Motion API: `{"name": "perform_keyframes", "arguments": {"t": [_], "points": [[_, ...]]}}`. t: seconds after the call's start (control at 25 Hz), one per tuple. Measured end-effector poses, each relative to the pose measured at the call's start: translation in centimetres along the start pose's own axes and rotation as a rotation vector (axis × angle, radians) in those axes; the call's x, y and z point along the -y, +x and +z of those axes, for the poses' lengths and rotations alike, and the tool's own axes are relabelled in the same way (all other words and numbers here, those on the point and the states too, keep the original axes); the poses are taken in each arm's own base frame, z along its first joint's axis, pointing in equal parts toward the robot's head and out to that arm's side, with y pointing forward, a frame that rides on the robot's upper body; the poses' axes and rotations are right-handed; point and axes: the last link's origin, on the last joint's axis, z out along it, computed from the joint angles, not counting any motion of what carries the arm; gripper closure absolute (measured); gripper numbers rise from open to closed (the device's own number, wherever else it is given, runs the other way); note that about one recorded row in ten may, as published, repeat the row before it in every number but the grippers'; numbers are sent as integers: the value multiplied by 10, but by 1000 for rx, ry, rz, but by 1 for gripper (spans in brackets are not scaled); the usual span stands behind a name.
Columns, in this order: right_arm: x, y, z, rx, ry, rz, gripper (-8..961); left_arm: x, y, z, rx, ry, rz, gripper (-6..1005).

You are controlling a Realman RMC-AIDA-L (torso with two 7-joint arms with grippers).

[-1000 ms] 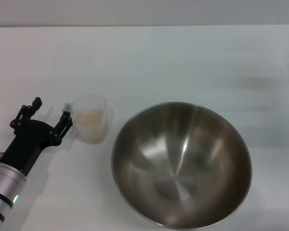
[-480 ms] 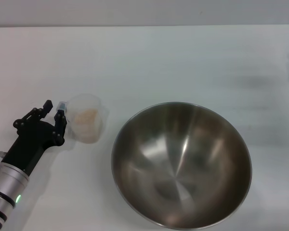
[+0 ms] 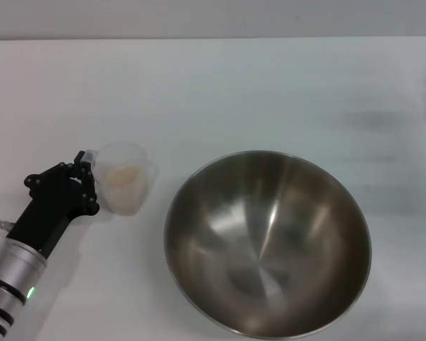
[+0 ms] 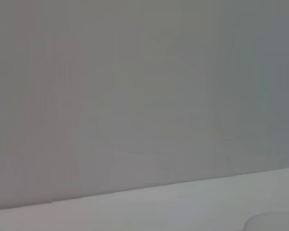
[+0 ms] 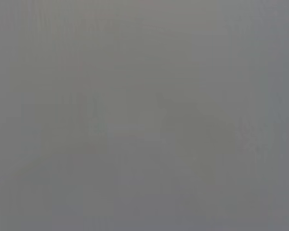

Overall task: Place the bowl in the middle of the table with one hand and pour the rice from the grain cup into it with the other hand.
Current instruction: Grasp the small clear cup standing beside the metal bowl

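Observation:
The large steel bowl [image 3: 267,243] sits on the white table [image 3: 270,92], right of centre and near the front edge. The small clear grain cup [image 3: 125,185] stands to its left with pale rice [image 3: 123,178] inside. My left gripper [image 3: 84,169] is at the cup's left side, its black fingers shut on the cup's handle. The right gripper is out of view. The left wrist view shows only a grey wall, the table edge and a faint rim [image 4: 274,222] at its corner. The right wrist view shows plain grey.
A grey wall runs along the table's far edge [image 3: 213,37]. The bowl's rim [image 3: 172,213] lies a short gap from the cup.
My left gripper's fingers went from wide apart to shut on the cup's handle. The cup shifted slightly left and toward me. The bowl has not moved.

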Motion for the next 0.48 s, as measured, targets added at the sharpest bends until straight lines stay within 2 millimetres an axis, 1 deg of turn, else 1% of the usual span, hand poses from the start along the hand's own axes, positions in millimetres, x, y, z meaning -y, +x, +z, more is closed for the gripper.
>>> {"name": "perform_keyframes", "arguments": {"t": [0.16, 0.24, 0.32, 0.36, 0.4, 0.44, 0.48], "points": [[1, -1, 0, 4, 4, 0, 592, -2, 1, 1, -5, -4, 26, 966], [3, -2, 1, 7, 5, 0, 592, -13, 17, 6, -102, -6, 152, 977], [3, -4, 2, 13, 1, -1, 593, -13, 17, 6, -102, -6, 152, 975], [3, -6, 3, 17, -2, -2, 593, -15, 26, 7, -154, -2, 201, 974], [4, -7, 5, 19, -5, -4, 593, -15, 26, 7, -154, -2, 201, 973], [4, -8, 6, 22, -7, -9, 593, -17, 45, 9, -285, 4, 320, 972], [5, -9, 8, 24, -8, -12, 593, -19, 55, 9, -350, 7, 391, 971]]}}
